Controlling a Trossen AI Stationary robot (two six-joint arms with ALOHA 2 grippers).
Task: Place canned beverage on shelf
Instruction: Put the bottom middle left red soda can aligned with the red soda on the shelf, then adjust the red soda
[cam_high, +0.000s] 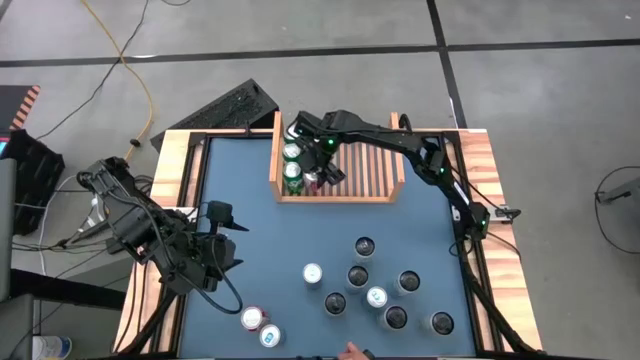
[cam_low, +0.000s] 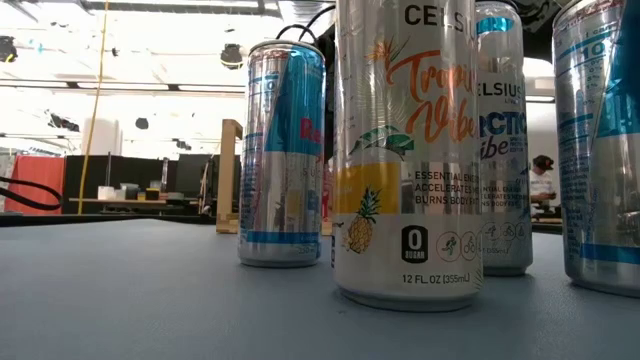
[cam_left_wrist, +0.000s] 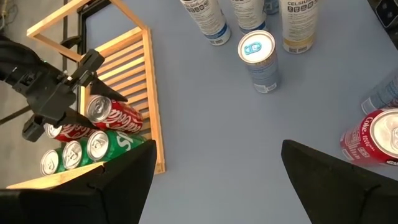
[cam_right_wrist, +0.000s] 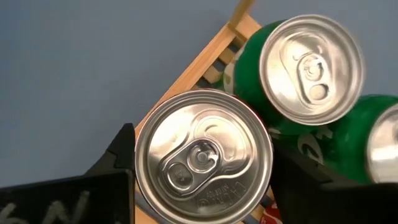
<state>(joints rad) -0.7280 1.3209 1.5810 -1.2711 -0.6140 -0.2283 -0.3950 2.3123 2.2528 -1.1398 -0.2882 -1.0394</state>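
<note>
Right wrist view shows the right tool (cam_right_wrist: 202, 171) opening around a red can (cam_right_wrist: 202, 155), with 1 finger on each side of it. The can is down inside the shelf (cam_high: 340, 197), at the left end. It is just beside the front wall (cam_right_wrist: 186, 74) and just beside the green cans (cam_right_wrist: 311, 68).

What could go wrong:
- The can is very near the wall. If its bottom sits on the wall and not on the slats, it may tip when the tool lets go.
- The green cans are very close. When the fingers spread, 1 finger may push a green can and knock it over.
- If the tool lifts away at a slant, it may drag the red can along or bump the cans next to it.

Counting:
- 2 arms. The left tool (cam_left_wrist: 217, 155) is released, with nothing in it. It waits over the left side of the tabletop (cam_high: 260, 250).
- 1 shelf.
- 5 cans in the shelf as far as I can tell: 3 green and 2 red, and 1 of the red ones is the can between the fingers.
- 10 loose cans (cam_high: 358, 276) stand on the tabletop. I count 8 in a bunch on the right and 2 near the front, closer to the left arm.
</note>
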